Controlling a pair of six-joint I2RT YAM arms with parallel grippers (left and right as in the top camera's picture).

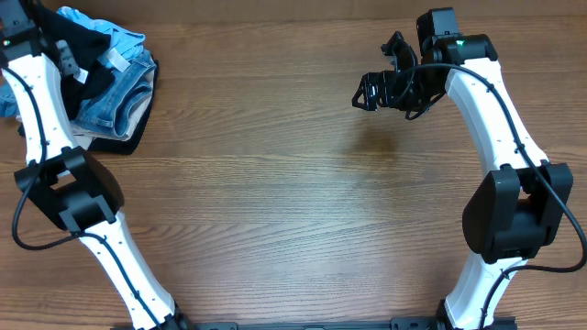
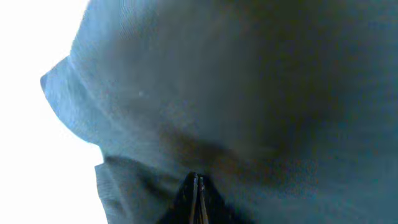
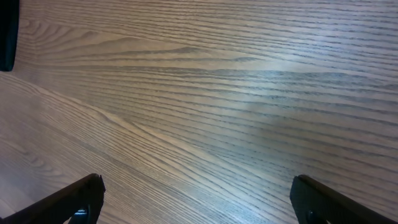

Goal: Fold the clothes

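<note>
A pile of clothes lies at the far left corner of the table: pale denim shorts, a black garment under them and a blue piece at the top. My left gripper is above this pile. In the left wrist view its fingers are pressed together with blue-grey cloth filling the frame. My right gripper hangs open and empty above bare wood at the far right. Its two fingertips show wide apart in the right wrist view.
The wooden table stretches between the two arms. The left arm's elbow stands just in front of the pile. The right arm's elbow is at the right edge.
</note>
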